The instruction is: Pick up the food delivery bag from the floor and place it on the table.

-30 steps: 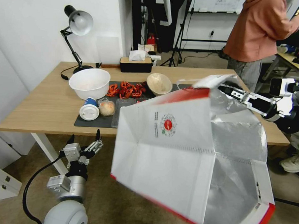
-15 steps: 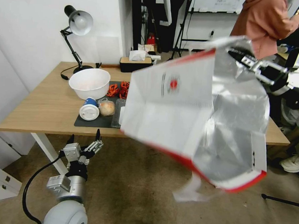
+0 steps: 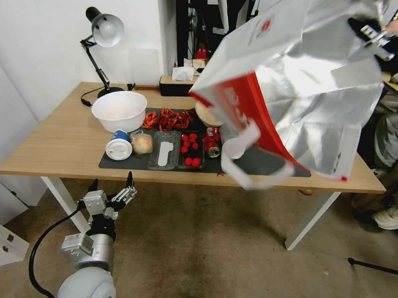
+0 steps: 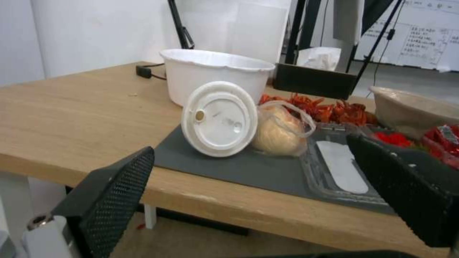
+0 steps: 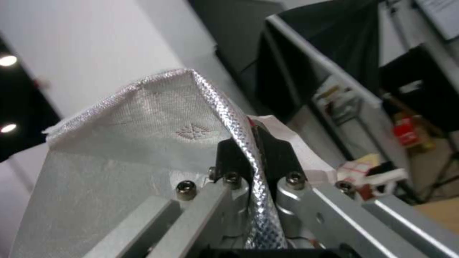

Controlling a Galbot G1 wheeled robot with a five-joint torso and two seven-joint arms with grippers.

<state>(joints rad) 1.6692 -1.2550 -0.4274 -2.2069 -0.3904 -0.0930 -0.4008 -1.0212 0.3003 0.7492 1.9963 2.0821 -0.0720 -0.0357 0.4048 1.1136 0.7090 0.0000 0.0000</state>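
One gripper, the right gripper point(image 5: 256, 150), pinches the food delivery bag point(image 3: 298, 96) by its rim, high over the table's point(image 3: 54, 147) right edge. The left gripper point(image 3: 113, 193) waits open. The tilted bag could slip and knock the food.

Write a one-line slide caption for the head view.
Right gripper holds the food delivery bag aloft over the table; left gripper waits open below.
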